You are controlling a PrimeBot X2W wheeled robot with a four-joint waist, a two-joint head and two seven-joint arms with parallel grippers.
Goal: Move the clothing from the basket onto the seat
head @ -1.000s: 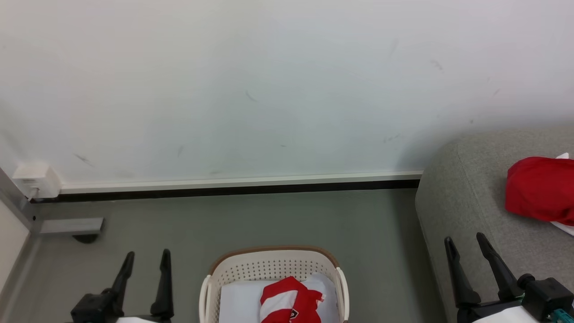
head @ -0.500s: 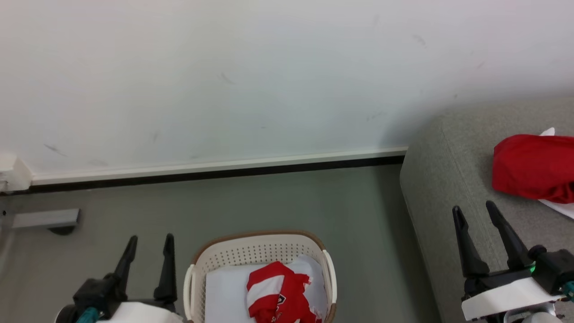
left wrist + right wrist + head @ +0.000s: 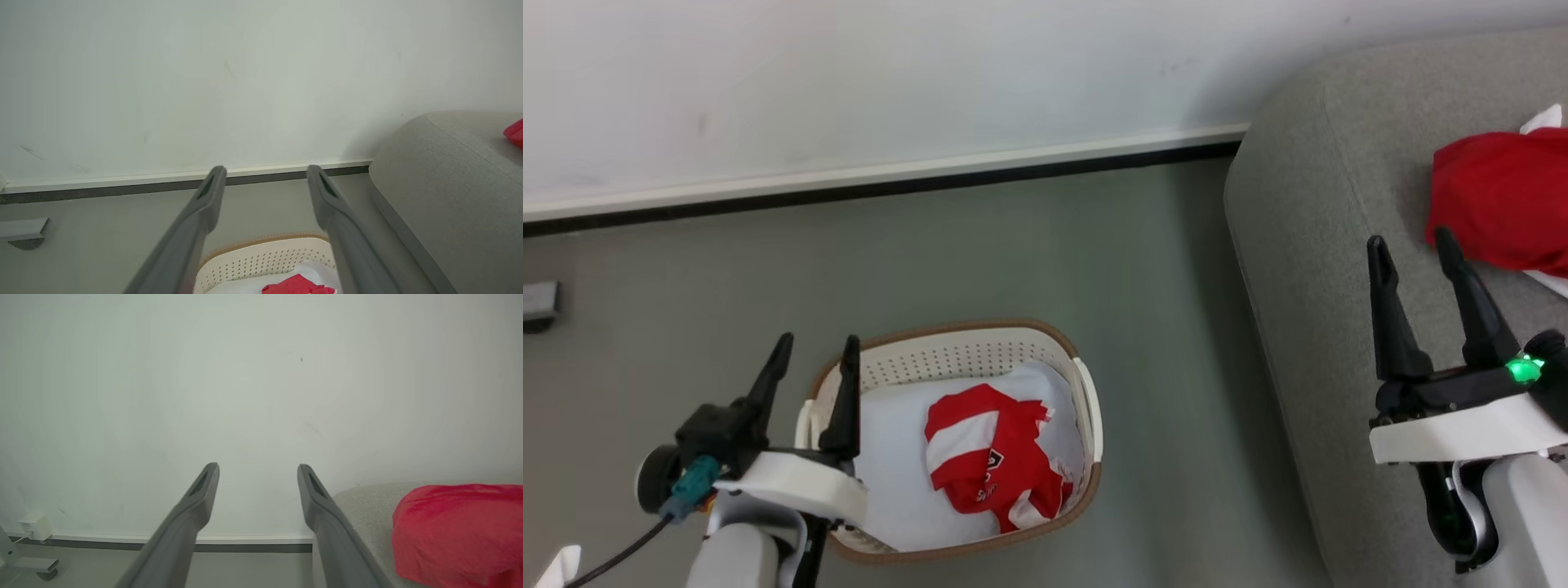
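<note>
While a soft red-and-white striped garment with a small dark logo [image 3: 988, 457] lies crumpled in the oval cream-white perforated plastic basket with a brown rim [image 3: 964, 359], the task looks only part done. A plain red garment [image 3: 1494, 196] already rests on the large grey woven-fabric seat [image 3: 1307, 245] to the right. The striped garment sits on a flat white pad [image 3: 890, 465] lining the basket, toward its right half, and its bunched folds look easy to pinch. The basket stands on the grey-green floor [image 3: 1013, 245], near the seat's rounded corner but apart from it, which should keep the carry short.

The left end effector [image 3: 818, 345] hovers over the basket's left rim, its two long dark fingers spread apart and holding nothing. Its wrist view looks across the basket's far wall toward the white wall [image 3: 245, 81], so it is above the basket, not inside it. The right end effector [image 3: 1410, 238] hangs over the seat just short of the plain red garment, likewise spread and empty.

Being nearer, the left arm seems the likelier one to reach in. It would need to tip down and shift right to straddle a fold without catching the pad.
</note>
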